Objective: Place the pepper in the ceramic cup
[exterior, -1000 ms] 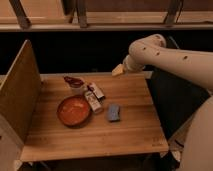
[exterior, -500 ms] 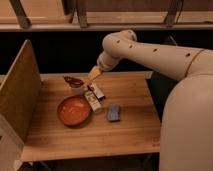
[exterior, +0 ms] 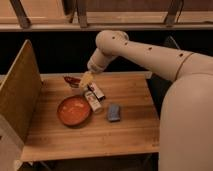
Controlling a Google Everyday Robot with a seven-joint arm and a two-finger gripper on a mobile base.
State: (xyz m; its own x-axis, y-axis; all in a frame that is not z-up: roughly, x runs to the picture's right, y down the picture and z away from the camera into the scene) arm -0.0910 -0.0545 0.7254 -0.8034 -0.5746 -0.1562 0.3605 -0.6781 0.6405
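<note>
The pepper [exterior: 70,80] is a small dark red glossy shape at the back left of the wooden table [exterior: 130,132]. It lies on or just over the rim of the pale ceramic cup [exterior: 76,90]; I cannot tell whether it rests inside. My gripper [exterior: 86,79] hangs at the end of the white arm, just right of the pepper and well above both it and the cup.
A wide orange-red bowl [exterior: 74,111] sits in front of the cup. Two red-capped bottles [exterior: 93,100] lie right of it. A blue-grey block [exterior: 114,112] lies further right. An upright wooden panel [exterior: 20,97] walls the left side.
The arm has swung left across the back of the table. The gripper moved from the right rear edge to high above the pepper and cup. The objects have not moved.
</note>
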